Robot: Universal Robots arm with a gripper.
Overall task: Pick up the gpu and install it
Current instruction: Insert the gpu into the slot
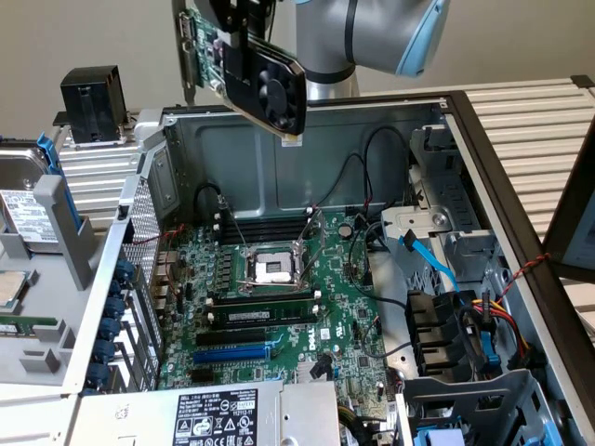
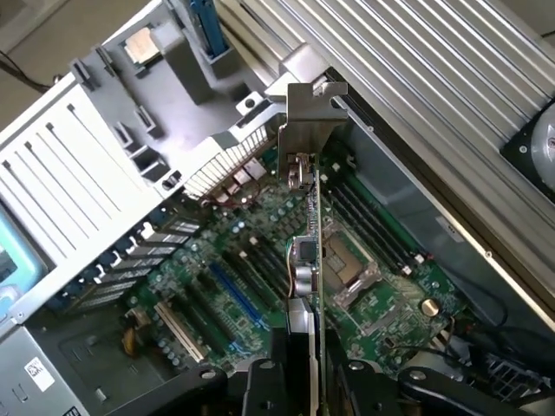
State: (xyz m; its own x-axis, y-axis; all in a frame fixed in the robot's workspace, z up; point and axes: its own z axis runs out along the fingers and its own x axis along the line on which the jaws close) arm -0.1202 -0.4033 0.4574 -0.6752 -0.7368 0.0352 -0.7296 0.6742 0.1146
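The gpu [image 1: 253,70], a short green card with a black fan shroud and a metal end bracket, hangs tilted in the air above the open computer case. My gripper [image 1: 234,17] is shut on its upper part, at the top edge of the exterior view. In the wrist view the gpu [image 2: 305,260] appears edge-on, its metal bracket [image 2: 305,113] farthest from the camera, with my gripper [image 2: 305,381] clamped around the near end. Below lies the large green motherboard [image 1: 279,307] with a blue expansion slot [image 1: 232,353] [image 2: 232,290] well beneath the card.
The case's back wall [image 1: 279,158] and its rear slot panel [image 1: 139,232] surround the board. A hard drive [image 1: 23,204] and a black block [image 1: 93,93] sit at the exterior view's left. Drive bays with cables [image 1: 465,325] and a power supply [image 1: 214,413] crowd the near side.
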